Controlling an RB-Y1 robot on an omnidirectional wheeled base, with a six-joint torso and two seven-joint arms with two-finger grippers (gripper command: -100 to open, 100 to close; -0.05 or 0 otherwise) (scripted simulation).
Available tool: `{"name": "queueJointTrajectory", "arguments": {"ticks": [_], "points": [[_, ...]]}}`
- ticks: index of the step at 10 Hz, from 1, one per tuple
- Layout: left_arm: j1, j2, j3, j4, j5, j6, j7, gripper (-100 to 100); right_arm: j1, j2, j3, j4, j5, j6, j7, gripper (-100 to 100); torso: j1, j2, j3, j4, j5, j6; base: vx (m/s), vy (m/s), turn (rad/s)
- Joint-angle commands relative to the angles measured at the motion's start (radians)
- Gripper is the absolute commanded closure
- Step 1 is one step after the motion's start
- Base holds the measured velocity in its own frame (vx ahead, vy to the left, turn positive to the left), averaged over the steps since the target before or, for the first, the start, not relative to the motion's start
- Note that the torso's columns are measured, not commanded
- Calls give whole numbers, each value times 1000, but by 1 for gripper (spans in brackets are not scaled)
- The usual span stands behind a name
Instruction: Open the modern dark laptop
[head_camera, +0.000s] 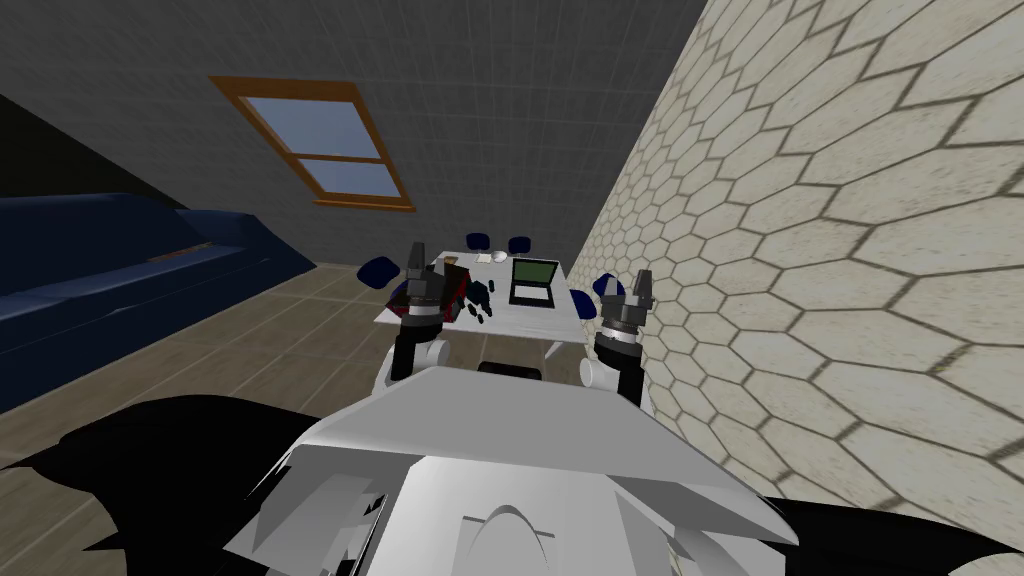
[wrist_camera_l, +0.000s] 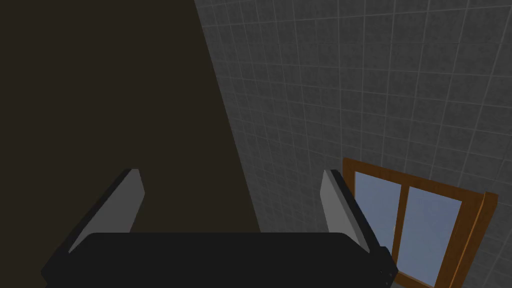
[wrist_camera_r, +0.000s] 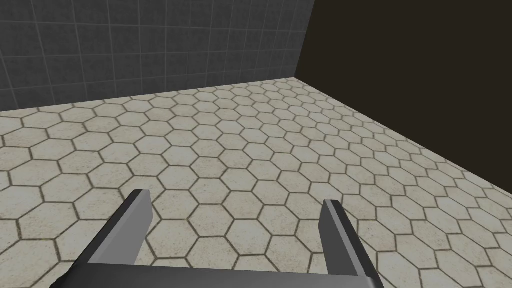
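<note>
Laptop (head_camera: 533, 281) on far white table (head_camera: 530, 322), ahead and midway between both raised arms, well apart, green screen seemingly up; left jaws and right jaws apart, empty.

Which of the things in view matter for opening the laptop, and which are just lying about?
For the job: laptop on the white table, green screen already up; left gripper and right gripper, both open, short of the table.
Lying about: small white thing, small dark things, blue chairs, dark blue sofa, window.
</note>
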Motion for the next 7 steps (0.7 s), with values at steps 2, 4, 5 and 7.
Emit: {"name": "queueJointTrajectory", "arguments": {"ticks": [2, 4, 5, 7], "points": [[0, 0, 0, 0, 0, 0, 0, 0, 0, 0, 0, 0, 0, 0, 0, 0, 0, 104, -209, 105, 0, 0, 0, 0, 0], [0, 0, 0, 0, 0, 0, 0, 0, 0, 0, 0, 0, 0, 0, 0, 0, 0, 248, -497, 248, 0, 0, 0, 0, 0], [0, 0, 0, 0, 0, 0, 0, 0, 0, 0, 0, 0, 0, 0, 0, 0, 0, 322, -644, 322, 0, 0, 0, 0, 0], [0, 0, 0, 0, 0, 0, 0, 0, 0, 0, 0, 0, 0, 0, 0, 0, 0, 470, -939, 470, 0, 0, 0, 0, 0]]}}
